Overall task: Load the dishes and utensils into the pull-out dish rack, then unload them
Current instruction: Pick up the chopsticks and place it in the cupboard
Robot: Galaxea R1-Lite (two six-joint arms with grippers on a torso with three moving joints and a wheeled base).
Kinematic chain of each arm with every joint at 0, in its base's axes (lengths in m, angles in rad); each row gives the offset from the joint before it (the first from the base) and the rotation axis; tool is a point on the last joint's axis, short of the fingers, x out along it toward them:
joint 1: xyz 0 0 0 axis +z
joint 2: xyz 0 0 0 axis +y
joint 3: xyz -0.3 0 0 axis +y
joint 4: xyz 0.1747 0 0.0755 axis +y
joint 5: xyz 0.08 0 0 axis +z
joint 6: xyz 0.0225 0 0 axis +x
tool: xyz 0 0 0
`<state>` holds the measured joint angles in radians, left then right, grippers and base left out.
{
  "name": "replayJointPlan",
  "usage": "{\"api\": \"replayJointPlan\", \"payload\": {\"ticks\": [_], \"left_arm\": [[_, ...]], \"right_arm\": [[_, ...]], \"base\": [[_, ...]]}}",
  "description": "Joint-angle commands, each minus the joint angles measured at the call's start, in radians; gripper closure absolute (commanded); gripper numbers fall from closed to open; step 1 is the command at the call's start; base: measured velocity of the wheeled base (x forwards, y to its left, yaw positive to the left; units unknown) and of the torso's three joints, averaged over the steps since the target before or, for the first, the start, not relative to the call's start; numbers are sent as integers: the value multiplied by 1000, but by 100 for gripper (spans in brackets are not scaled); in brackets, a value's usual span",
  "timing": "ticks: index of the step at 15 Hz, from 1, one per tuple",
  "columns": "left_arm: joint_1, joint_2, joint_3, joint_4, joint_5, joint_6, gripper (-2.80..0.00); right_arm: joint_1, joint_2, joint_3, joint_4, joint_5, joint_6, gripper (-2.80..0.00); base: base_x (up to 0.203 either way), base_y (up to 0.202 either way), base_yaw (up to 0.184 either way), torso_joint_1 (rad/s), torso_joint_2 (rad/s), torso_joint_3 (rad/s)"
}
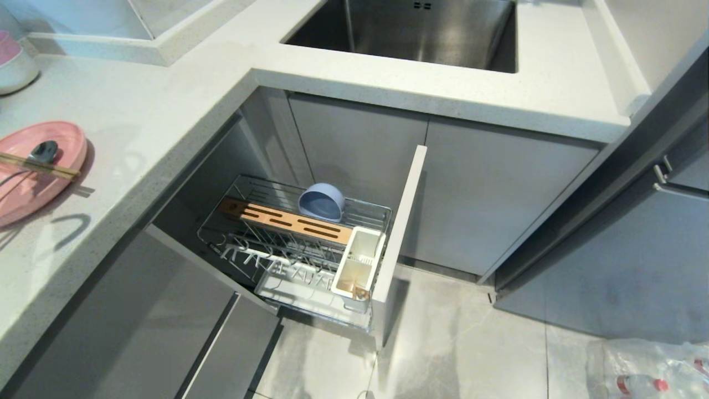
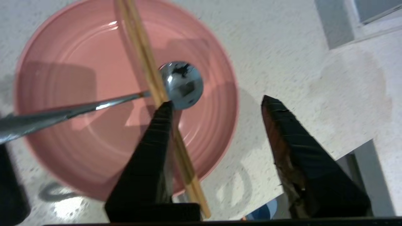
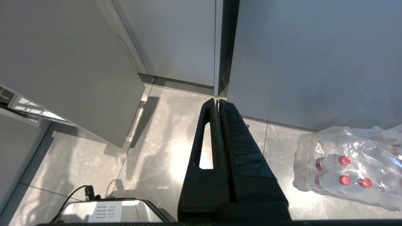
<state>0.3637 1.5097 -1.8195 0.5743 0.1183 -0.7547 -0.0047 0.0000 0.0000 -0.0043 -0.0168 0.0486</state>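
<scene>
The matte pink plate [image 1: 33, 169] is sitting round and flat on the speckled white countertop [image 1: 144, 127], well off to the left of the pull-out dish rack [image 1: 293, 244], and it's running off the edge of the head view. The shiny metal spoon [image 2: 180, 84] is lying across it with the thin wooden chopsticks [image 2: 150, 81] crossing over the handle. The left gripper [image 2: 216, 102] is hovering just above the plate, its tapered black fingers spread apart and gripping nothing; one fingertip is covering part of the chopsticks. Down in the chrome wire rack, the pale blue bowl [image 1: 322, 201] is standing on edge behind the slotted wooden strip [image 1: 288, 221], near the white plastic caddy [image 1: 359, 267]. The right gripper [image 3: 218, 101] is hanging over the marbled floor with fingers pressed together, beside a plastic-wrapped pack of bottles [image 3: 348, 169].
</scene>
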Motion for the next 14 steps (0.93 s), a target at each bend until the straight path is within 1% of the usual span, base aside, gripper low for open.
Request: {"api": "replayJointPlan", "payload": {"ticks": [1, 2, 4, 6, 8, 10, 11, 12, 13, 14], "left_arm": [[-7, 43, -38, 2, 3, -5, -280], [-18, 54, -44, 9, 5, -8, -280], [-23, 74, -47, 50, 5, -9, -280], [-26, 84, -59, 65, 6, -12, -280], [-25, 89, -85, 128, 7, -15, -280], [-25, 99, -85, 194, 7, -19, -280], [-22, 98, -58, 211, 6, -34, -280], [-18, 94, 2, 222, 3, -55, -280], [-12, 91, 56, 215, -8, -69, -280], [-7, 90, 72, 190, -25, -76, -280]], "right_arm": [[0, 2, 0, 0, 0, 1, 0], [0, 2, 0, 0, 0, 1, 0], [0, 2, 0, 0, 0, 1, 0], [0, 2, 0, 0, 0, 1, 0], [0, 2, 0, 0, 0, 1, 0], [0, 2, 0, 0, 0, 1, 0], [0, 2, 0, 0, 0, 1, 0], [0, 2, 0, 0, 0, 1, 0], [0, 2, 0, 0, 0, 1, 0], [0, 2, 0, 0, 0, 1, 0]], "base": [[0, 0, 0, 0, 0, 0], [0, 0, 0, 0, 0, 0], [0, 0, 0, 0, 0, 0], [0, 0, 0, 0, 0, 0], [0, 0, 0, 0, 0, 0], [0, 0, 0, 0, 0, 0], [0, 0, 0, 40, 3, 3], [0, 0, 0, 0, 0, 0], [0, 0, 0, 0, 0, 0], [0, 0, 0, 0, 0, 0]]}}
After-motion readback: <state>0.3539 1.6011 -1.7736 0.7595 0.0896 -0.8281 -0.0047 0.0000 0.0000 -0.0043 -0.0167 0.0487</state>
